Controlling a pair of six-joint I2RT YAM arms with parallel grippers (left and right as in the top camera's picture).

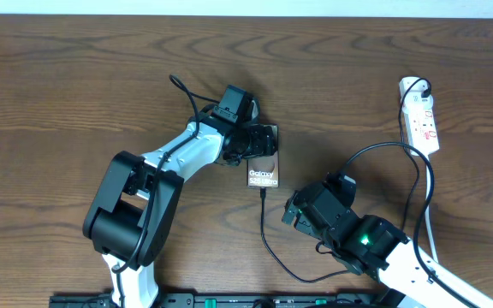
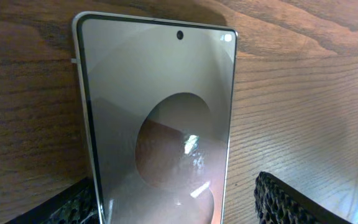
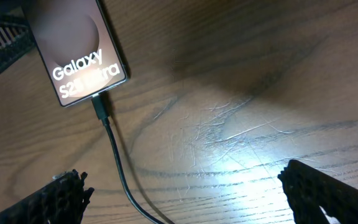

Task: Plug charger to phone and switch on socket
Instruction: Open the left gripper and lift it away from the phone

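The phone [image 1: 264,175] lies flat mid-table, its white "Galaxy" lettering up. My left gripper [image 1: 262,141] straddles its far end and is open. In the left wrist view the phone [image 2: 160,93] fills the space between the fingers; the left finger [image 2: 73,208] is at its edge and the right finger [image 2: 284,199] stands clear. The charger cable [image 1: 264,231] has its plug tip [image 3: 100,107] seated in the end of the phone [image 3: 73,43]. My right gripper [image 1: 291,214] hovers open over the cable [image 3: 114,149]. The socket [image 1: 424,124] lies at the far right with a black plug [image 1: 413,85] in it.
The black cable loops along the near edge under my right arm and arcs up to the plug. The socket's thick white cord [image 1: 425,218] runs down toward the near right edge. Bare wooden tabletop [image 1: 58,103] stretches to the left.
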